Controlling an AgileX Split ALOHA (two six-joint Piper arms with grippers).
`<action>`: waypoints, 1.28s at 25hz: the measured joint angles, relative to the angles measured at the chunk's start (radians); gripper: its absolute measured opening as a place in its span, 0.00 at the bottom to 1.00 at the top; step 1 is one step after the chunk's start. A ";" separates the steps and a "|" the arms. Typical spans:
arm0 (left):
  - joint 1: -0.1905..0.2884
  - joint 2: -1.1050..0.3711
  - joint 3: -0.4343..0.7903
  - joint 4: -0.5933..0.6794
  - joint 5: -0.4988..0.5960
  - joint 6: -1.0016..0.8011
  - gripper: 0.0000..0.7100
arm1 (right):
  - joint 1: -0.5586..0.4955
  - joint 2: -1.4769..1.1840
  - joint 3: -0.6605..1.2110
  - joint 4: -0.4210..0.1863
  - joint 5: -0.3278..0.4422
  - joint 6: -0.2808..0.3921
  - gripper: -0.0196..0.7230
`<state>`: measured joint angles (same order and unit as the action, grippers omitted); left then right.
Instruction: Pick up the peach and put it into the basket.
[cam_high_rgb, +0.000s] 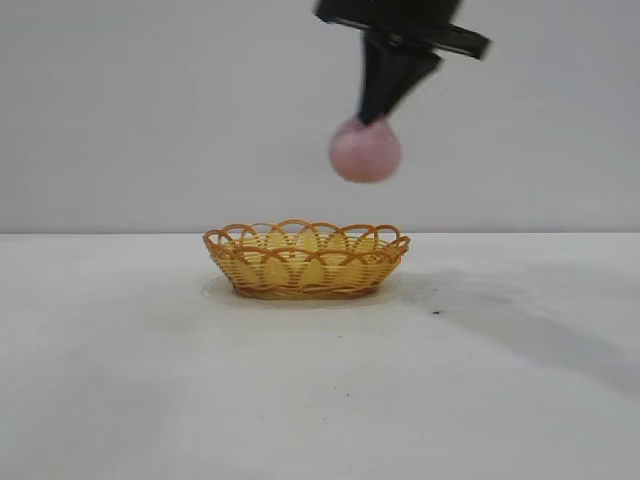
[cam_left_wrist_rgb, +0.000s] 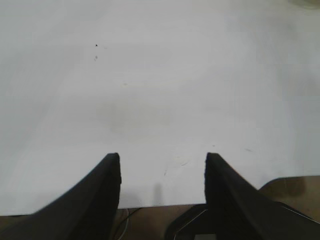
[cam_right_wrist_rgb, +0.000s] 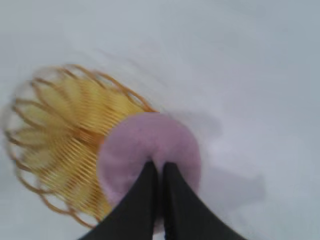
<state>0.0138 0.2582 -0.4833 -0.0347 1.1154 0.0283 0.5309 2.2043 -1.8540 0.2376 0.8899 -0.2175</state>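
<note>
The pink peach (cam_high_rgb: 366, 152) hangs in the air, above and a little to the right of the yellow-orange wicker basket (cam_high_rgb: 262, 268), which stands on the white table. My right gripper (cam_high_rgb: 376, 116) comes down from above and is shut on the top of the peach, its two dark fingers almost touching. In the right wrist view the peach (cam_right_wrist_rgb: 130, 150) sits at the tips of the right gripper (cam_right_wrist_rgb: 160, 165), partly over the basket (cam_right_wrist_rgb: 60, 140). My left gripper (cam_left_wrist_rgb: 162, 157) stands open over bare table, nothing between its fingers. It does not show in the exterior view.
The white table (cam_high_rgb: 120, 380) stretches round the basket on all sides. Its edge (cam_left_wrist_rgb: 165, 204) lies just under the left gripper, with a brown floor and a cable beyond. The arm's shadow (cam_high_rgb: 530, 320) falls to the right of the basket.
</note>
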 joint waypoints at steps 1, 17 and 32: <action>0.000 0.000 0.000 0.000 0.000 0.000 0.54 | 0.002 0.015 -0.001 0.002 0.011 0.000 0.03; 0.000 0.000 0.000 0.000 0.000 0.000 0.54 | 0.025 -0.040 -0.008 -0.011 -0.046 0.022 0.42; 0.000 0.000 0.000 0.000 0.000 0.000 0.54 | -0.465 -0.079 -0.010 -0.188 0.036 0.150 0.42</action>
<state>0.0138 0.2582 -0.4833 -0.0347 1.1154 0.0283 0.0659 2.1257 -1.8640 0.0496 0.9259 -0.0676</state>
